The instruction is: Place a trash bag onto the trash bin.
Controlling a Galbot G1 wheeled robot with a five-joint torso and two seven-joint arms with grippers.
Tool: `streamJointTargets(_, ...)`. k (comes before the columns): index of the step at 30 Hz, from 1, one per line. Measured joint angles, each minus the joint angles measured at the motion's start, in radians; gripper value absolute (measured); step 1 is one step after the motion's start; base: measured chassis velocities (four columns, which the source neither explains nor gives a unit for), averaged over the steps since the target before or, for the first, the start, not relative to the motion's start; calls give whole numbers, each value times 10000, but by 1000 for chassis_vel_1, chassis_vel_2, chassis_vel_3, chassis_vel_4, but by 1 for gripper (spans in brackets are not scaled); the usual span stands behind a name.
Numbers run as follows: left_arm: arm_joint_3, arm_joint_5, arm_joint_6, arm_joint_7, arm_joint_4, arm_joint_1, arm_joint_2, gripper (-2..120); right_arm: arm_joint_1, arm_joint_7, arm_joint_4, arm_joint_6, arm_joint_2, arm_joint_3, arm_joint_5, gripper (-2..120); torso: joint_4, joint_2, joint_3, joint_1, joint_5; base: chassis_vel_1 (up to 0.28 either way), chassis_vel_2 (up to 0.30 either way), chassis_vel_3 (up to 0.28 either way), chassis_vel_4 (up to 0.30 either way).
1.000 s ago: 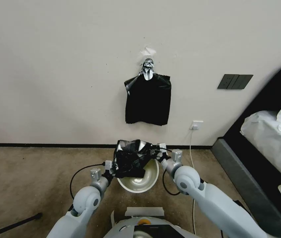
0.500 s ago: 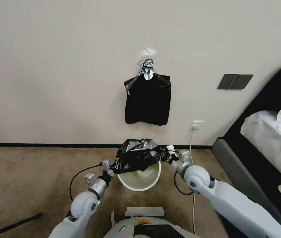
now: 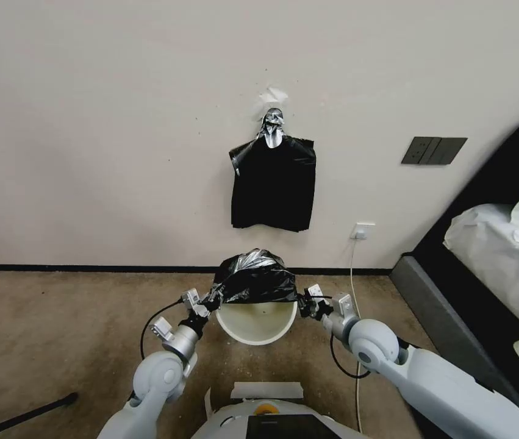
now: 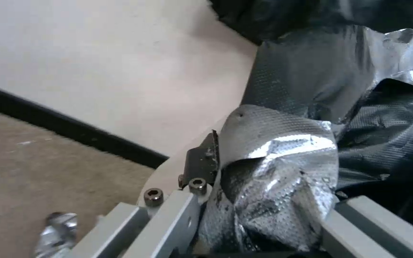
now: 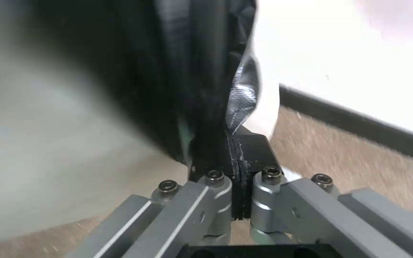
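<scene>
Both arms spread wider since earlier frame; trash bag (image 3: 255, 279) stretched flatter, draped over far rim of trash bin (image 3: 257, 322). Left tool (image 3: 208, 302) and right tool (image 3: 303, 302) each clamped on bag's opposite edges. Film looked light, limp, slippery: best gripped at mouth hem.

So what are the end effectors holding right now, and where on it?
Both hold the trash bag, stretched over the trash bin. The left end effector pinches its left edge, the right end effector its right edge.
</scene>
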Motion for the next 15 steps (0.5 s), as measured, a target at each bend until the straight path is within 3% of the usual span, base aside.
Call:
streamJointTargets(5,77,-192,-79,-544,14,-181,-170,3,-542,-348,0,302,164,-10,-922,0,-3,0,0,0,0,0,0,0,0)
streamJointTargets(15,52,-402,-97,-653,30,-204,-452,3,-471,-256,-210,451,380,-99,-1016,0,-1,0,0,0,0,0,0,0,0)
